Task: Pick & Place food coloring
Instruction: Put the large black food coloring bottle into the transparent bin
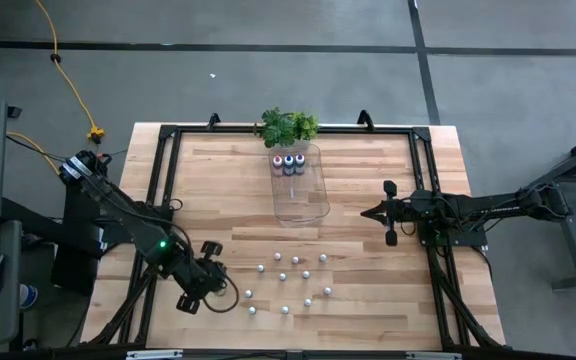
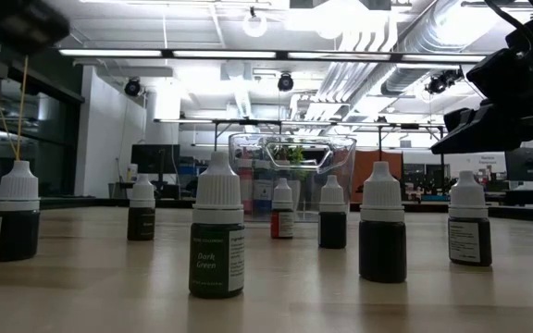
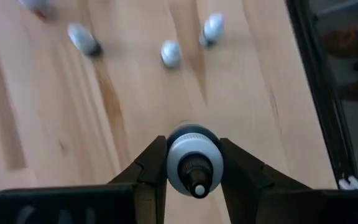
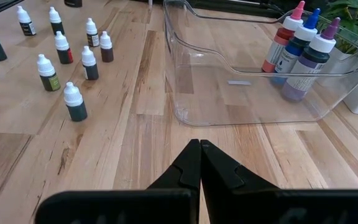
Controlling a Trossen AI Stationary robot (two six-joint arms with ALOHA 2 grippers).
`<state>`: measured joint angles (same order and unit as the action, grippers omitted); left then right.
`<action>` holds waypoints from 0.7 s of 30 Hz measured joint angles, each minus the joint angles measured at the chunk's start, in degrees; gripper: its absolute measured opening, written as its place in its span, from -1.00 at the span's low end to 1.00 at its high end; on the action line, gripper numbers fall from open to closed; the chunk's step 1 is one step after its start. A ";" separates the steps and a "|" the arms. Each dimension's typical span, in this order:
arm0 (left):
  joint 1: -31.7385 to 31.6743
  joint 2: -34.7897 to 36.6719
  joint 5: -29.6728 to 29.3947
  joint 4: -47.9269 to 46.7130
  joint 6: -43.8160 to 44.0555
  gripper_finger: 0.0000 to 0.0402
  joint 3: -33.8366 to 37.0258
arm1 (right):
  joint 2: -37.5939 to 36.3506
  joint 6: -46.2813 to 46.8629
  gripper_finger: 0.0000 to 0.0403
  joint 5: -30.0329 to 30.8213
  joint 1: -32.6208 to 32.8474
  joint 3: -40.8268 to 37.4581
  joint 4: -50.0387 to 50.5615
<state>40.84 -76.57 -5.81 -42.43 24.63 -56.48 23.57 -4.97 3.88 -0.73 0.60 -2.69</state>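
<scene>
Left gripper: the left gripper (image 3: 193,165) pinches a small bottle (image 3: 193,163) by its whitish cap, one dark finger on each side. From overhead it sits at about 7 o'clock on the table (image 1: 368,300), at the near-left edge of the scattered bottles. Gripping the cap keeps the narrow bottle upright for carrying.

Loose small bottles: the small food coloring bottles (image 1: 288,285) stand upright and apart from one another across the near-centre of the table, around 6 o'clock. That spacing leaves room for fingers to come down on either side of a cap.

Readable label: in the low view, the nearest bottle (image 2: 216,227) carries a label reading "Dark Green". Smaller print beside it is too fine to read, as are the labels on the other bottles.

Right gripper: the right gripper (image 4: 199,163) has its fingers pressed together and holds nothing. It hovers at about 3 o'clock, just beside the tray and pointing toward it. It looks to be waiting clear of the left arm's path.

Clear tray: the clear plastic tray (image 1: 308,205) lies past the table's centre, toward 12 o'clock. Three larger bottles (image 4: 300,50) with pink, blue and purple tips stand together at its far end, so it is likely the drop-off spot.

Plant: a green leafy plant (image 1: 288,127) stands at 12 o'clock, touching or just behind the tray's far end.
</scene>
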 joint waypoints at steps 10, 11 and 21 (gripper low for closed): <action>-6.32 1.50 -2.89 -6.18 -5.24 -0.52 -8.98 | -0.02 0.00 -1.00 0.00 0.02 -0.01 -0.03; -7.25 1.53 -2.90 -6.72 -5.40 -0.52 -9.88 | 0.00 0.00 -1.00 0.00 0.00 -0.02 -0.01; -19.98 1.38 -2.90 -7.23 -6.74 -0.52 -16.12 | -0.02 0.00 -1.00 0.00 0.01 -0.02 -0.04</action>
<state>20.86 -75.19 -8.71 -49.66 17.89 -72.60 23.55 -4.97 3.88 -0.72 0.58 -2.73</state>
